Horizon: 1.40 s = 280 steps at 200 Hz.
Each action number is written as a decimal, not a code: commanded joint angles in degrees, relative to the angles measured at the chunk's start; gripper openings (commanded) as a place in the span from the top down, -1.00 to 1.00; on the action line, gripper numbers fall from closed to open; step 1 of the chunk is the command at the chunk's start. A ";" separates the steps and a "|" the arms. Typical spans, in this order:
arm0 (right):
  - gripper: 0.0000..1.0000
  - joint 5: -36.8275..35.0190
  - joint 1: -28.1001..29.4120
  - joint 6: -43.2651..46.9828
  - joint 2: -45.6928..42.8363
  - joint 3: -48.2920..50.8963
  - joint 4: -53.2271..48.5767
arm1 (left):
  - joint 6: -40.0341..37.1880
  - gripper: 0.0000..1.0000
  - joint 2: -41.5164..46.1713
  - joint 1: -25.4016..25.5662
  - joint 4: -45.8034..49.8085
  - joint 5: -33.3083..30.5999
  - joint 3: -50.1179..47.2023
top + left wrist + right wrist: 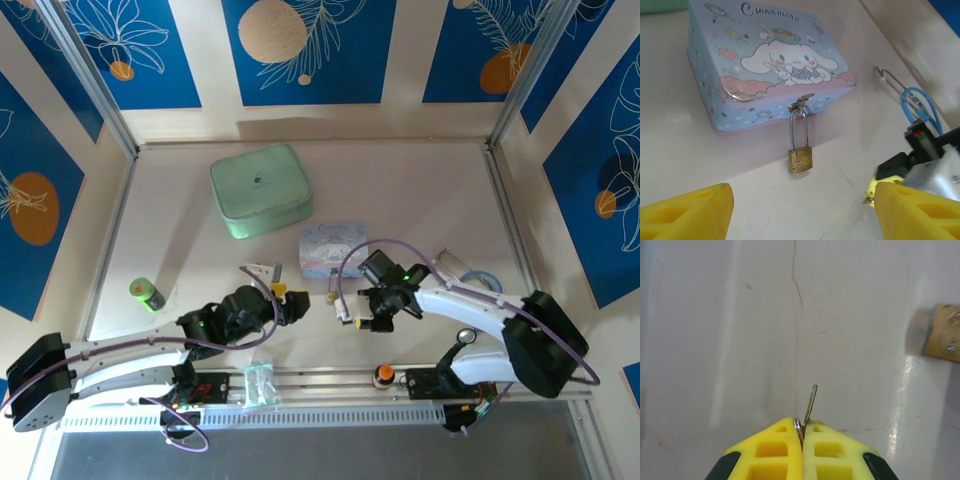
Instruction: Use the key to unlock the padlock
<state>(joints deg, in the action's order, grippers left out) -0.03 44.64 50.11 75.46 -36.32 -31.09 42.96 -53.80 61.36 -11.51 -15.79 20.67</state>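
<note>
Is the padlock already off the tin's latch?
No, the padlock is hooked through the latch on the front of the blue tin.

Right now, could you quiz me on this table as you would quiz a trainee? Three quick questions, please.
1. True or false: the padlock is hooked through the latch of the blue cartoon tin.
2. What is the right tool pinching? A) the key B) a blue cable C) the padlock
3. Fill in: the left tool, facing the padlock, is ____ (open or shut).

Key: 1 true. 2 A. 3 open.
</note>
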 commanded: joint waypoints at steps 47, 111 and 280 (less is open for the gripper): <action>1.00 -14.82 2.10 -17.12 12.09 -11.67 -5.87 | 1.08 -0.49 -3.00 -0.39 -2.29 2.59 2.27; 0.78 -10.82 2.10 -18.84 16.95 -15.27 -9.40 | -0.49 -0.50 1.01 -0.38 1.78 1.33 2.19; 0.16 3.33 -6.40 -29.18 15.23 -18.91 -14.54 | 1.86 -0.51 0.32 -0.38 0.30 0.35 1.42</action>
<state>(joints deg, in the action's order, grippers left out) 4.45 37.39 22.37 90.21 -56.18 -43.83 43.70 -53.19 61.34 -8.99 -15.62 21.32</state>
